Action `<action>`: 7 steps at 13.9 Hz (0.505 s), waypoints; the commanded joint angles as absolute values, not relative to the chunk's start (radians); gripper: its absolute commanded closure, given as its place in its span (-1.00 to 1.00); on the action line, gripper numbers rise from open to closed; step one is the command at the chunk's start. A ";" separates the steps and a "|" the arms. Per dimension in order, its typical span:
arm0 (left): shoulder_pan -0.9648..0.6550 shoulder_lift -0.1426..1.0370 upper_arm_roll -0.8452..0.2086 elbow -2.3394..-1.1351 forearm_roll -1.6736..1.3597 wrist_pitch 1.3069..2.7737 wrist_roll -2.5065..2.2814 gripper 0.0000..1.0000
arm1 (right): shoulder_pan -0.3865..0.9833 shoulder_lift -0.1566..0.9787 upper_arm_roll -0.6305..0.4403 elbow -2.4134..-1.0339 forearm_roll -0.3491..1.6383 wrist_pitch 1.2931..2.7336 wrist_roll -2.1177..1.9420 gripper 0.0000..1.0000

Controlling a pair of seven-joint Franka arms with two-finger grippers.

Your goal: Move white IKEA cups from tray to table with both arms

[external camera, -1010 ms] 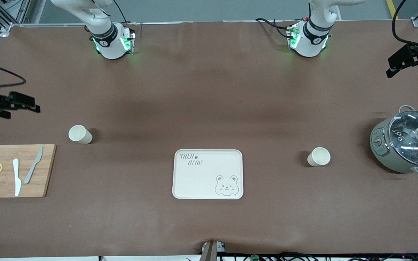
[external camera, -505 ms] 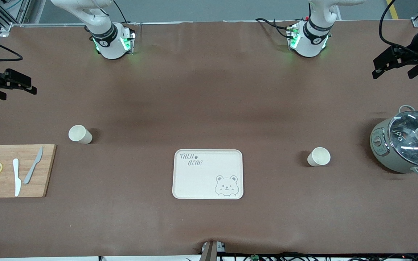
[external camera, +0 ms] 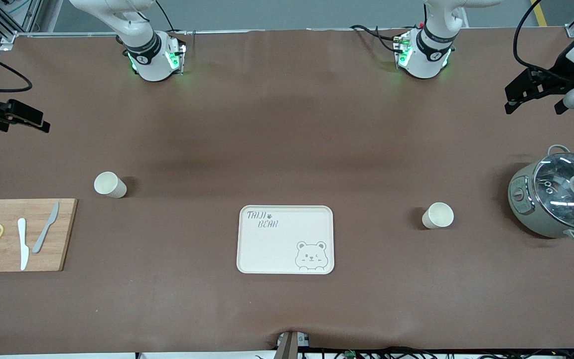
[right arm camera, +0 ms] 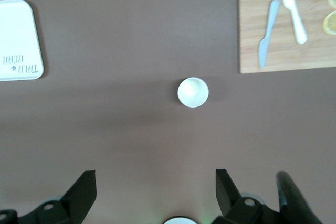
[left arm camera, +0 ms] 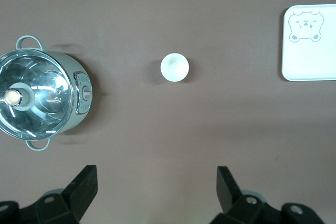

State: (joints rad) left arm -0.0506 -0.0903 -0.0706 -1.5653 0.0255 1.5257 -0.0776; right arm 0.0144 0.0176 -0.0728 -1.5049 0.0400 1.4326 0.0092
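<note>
Two cream-white cups stand upright on the brown table. One cup (external camera: 110,184) is toward the right arm's end, beside the cutting board; it also shows in the right wrist view (right arm camera: 193,92). The other cup (external camera: 437,215) stands between the tray and the pot; it also shows in the left wrist view (left arm camera: 174,67). My left gripper (external camera: 533,102) (left arm camera: 156,187) hangs high over bare cloth at the left arm's end, open and empty. My right gripper (external camera: 25,124) (right arm camera: 156,190) hangs high over bare cloth at the right arm's end, open and empty.
A bear-printed tray (external camera: 285,239) lies mid-table, nearer the front camera. A grey-green pot with a glass lid (external camera: 558,197) stands at the left arm's end. A wooden board (external camera: 20,234) holds two knives and lemon slices at the right arm's end.
The right gripper has drifted upward in the front view, the left one slightly toward the table's middle. The cups, tray, pot and board have not moved.
</note>
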 commanded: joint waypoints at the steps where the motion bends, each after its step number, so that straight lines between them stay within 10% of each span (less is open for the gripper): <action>1: -0.037 -0.091 -0.084 -1.563 0.040 1.536 -0.086 -1.00 | 0.017 0.002 -0.074 -1.505 0.003 1.420 0.031 -1.00; 7: -0.035 -0.084 -0.078 -1.540 0.051 1.534 -0.080 -1.00 | 0.012 -0.008 -0.077 -1.513 0.002 1.390 0.032 -1.00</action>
State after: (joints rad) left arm -0.0423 -0.0873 -0.0706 -1.5631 0.0256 1.5316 -0.0776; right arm 0.0146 0.0111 -0.0782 -1.5006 0.0179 1.3996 0.0151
